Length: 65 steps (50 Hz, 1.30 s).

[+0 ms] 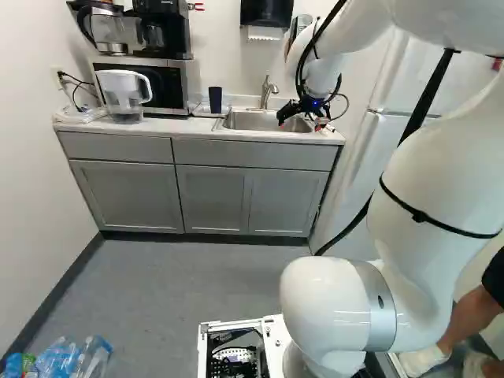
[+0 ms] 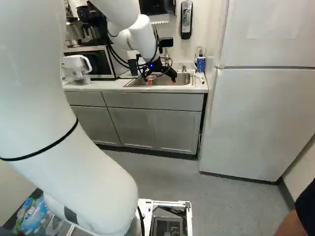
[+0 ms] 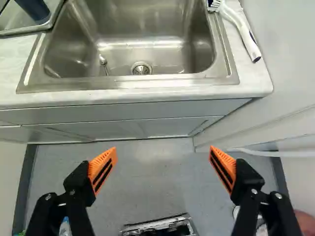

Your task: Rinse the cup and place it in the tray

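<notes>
In the left base view my gripper [image 1: 301, 124] hangs over the front right part of the sink [image 1: 250, 120]. The wrist view shows the gripper [image 3: 163, 164] open wide, nothing between its orange-padded fingers, and the sink basin [image 3: 147, 46] ahead of them. A dark blue cup [image 1: 215, 99] stands on the counter left of the sink, clear of the gripper. In the wrist view this cup [image 3: 35, 9] is on the tray [image 3: 24, 30], beside the basin; its upper part is cut off.
A faucet [image 1: 268, 93] rises behind the sink. A white-handled brush [image 3: 242, 30] lies on the counter right of it. Left of the cup are a microwave [image 1: 163, 88] and a pitcher [image 1: 124, 98]. The fridge [image 2: 261, 118] stands at the right. Plastic bottles [image 1: 67, 358] lie on the floor.
</notes>
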Available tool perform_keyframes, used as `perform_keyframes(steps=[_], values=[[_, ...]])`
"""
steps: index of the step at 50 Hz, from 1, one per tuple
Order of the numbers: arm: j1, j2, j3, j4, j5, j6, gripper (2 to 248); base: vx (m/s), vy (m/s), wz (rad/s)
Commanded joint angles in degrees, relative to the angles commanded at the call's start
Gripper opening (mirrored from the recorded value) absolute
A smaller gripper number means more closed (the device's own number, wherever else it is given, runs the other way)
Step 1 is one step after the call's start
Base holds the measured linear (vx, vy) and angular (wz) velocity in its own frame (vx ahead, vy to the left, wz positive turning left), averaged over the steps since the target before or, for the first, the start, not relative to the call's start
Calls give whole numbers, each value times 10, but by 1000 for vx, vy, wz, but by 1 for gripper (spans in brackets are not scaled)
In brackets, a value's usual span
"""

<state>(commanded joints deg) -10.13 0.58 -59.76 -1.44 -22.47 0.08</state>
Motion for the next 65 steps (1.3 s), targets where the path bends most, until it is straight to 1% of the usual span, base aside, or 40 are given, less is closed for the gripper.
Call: perform_keyframes(steps=[17,33,49,65], values=[[6,9,31,1,41,0,247,0,0,0],[13,20,72,2,96,0,247,0,0,0],[24,36,127,3,168,0,247,0,0,0],[36,55,194,5,256,0,247,0,0,0]])
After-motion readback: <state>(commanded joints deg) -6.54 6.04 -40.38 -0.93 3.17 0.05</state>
